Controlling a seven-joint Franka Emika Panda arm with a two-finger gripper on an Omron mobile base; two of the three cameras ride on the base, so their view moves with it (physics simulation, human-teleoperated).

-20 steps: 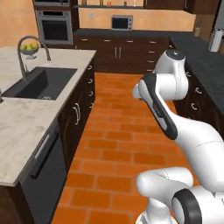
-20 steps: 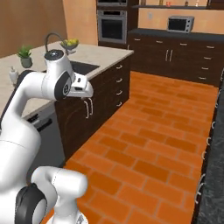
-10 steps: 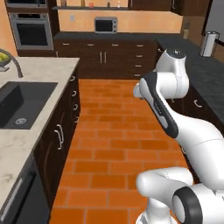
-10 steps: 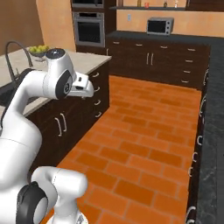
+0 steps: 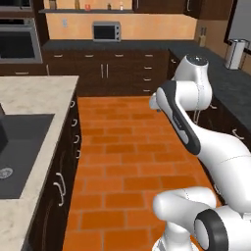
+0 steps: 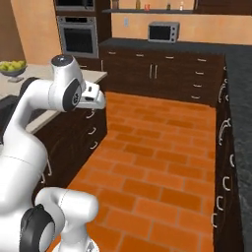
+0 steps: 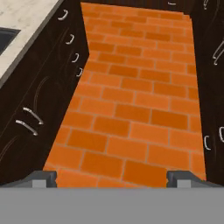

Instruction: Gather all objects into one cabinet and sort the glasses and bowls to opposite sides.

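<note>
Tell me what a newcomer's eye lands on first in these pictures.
The orange brick floor running between dark cabinets, with the white arm folded above it. At the far wall a silver microwave sits on the dark counter; a bowl of yellow-green fruit sits on the pale island. The open gripper holds nothing.

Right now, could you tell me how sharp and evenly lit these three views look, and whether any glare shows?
Left base view: flat, even light, soft rendering, a faint sheen on the microwave door. Right base view: equally even, the fruit bowl slightly blurred. Hand view: the brick floor is soft and blocky, without glare, and the open tool casts no visible shadow on it.
</note>
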